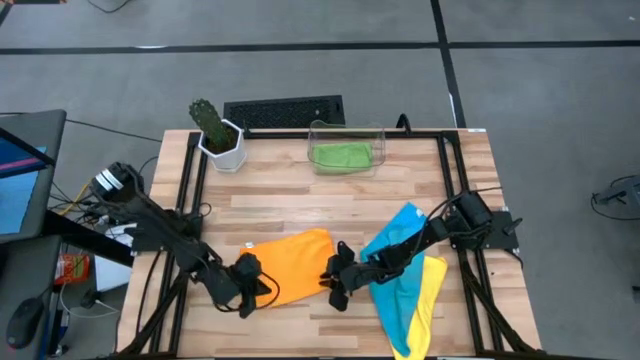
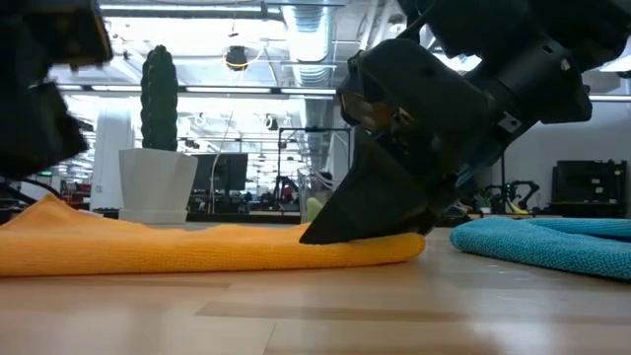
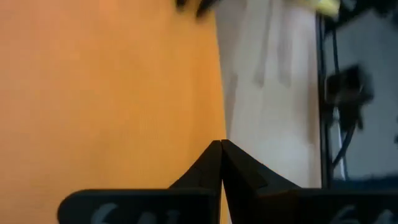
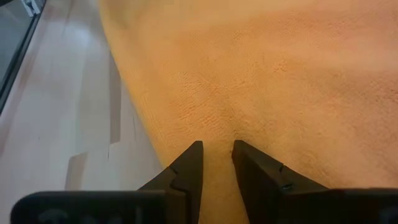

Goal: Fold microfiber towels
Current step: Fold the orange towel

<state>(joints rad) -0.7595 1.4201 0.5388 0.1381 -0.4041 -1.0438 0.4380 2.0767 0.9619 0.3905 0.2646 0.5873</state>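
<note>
Orange towel (image 1: 292, 263) lay half-folded at lower centre, left gripper (image 1: 250, 283) pinching its left edge, right gripper (image 1: 338, 277) its right edge; green towel (image 1: 340, 156) sat binned, blue towel (image 1: 398, 262) and yellow towel (image 1: 426, 300) remained unfolded.

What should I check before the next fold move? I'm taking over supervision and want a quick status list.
1. Left claw shut at the orange towel's left edge: ok; whether cloth is actually pinched, cannot tell.
2. Right claw on the orange towel's right edge, cloth bunched between its slightly parted fingers: ok.
3. Orange towel lying flat on the table between both claws: not ok, its left end is raised.
4. Blue towel and yellow towel out of the way: not ok, they lie under the right arm, unfolded.
5. Green towel stowed in the clear bin: ok.
6. Cactus pot away from the working area: ok.
</note>
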